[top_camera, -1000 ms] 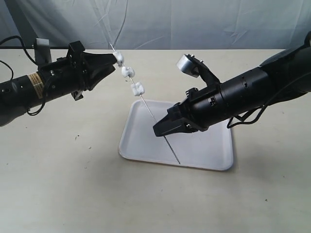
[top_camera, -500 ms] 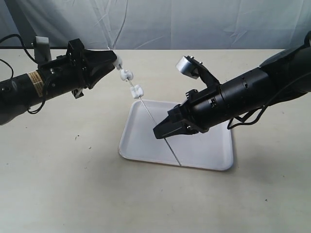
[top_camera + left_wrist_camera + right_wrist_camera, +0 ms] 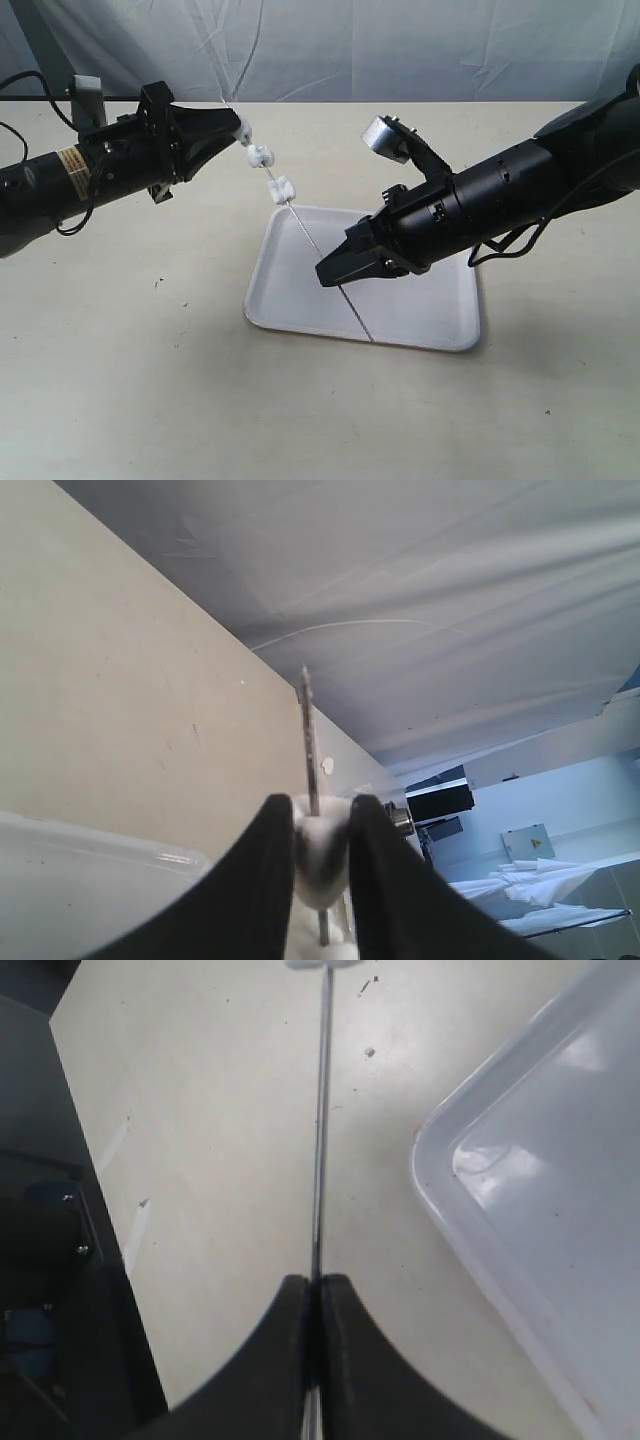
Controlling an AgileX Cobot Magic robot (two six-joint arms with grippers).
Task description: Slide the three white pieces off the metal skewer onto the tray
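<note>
Metal skewer (image 3: 310,236) slants from upper left down over the tray (image 3: 440,320) at centre, clamped low by the right gripper (image 3: 330,272). The left gripper (image 3: 238,122) pinches the top white piece (image 3: 246,130); two more white pieces (image 3: 258,155) sit just below. I'd pinch lightly and move strictly along the rod, or it may bend or tear the piece.

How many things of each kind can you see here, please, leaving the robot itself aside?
white pieces: 3
metal skewer: 1
tray: 1
Total: 5
</note>
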